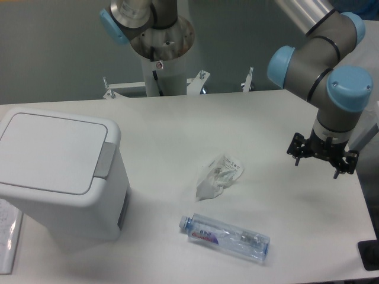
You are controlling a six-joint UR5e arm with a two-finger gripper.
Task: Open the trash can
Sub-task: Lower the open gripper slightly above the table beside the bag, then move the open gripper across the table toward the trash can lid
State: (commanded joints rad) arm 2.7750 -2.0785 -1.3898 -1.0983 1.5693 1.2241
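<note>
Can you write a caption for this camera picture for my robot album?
Robot gripper hovers far from the closed white trash can, with a plastic bottle and crumpled wrapper lying between.

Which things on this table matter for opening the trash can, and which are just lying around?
Belongs to the job:
- trash can, lid shut
- its grey push-button tab on the rim
- gripper, hanging far off to the side, holding nothing

Just lying about:
- crumpled plastic wrapper
- clear plastic bottle on its side

Trash can (56, 171) smooth matt plastic; bottle (228, 238) clear glossy plastic; wrapper (218, 176) seemingly crinkled film.
</note>
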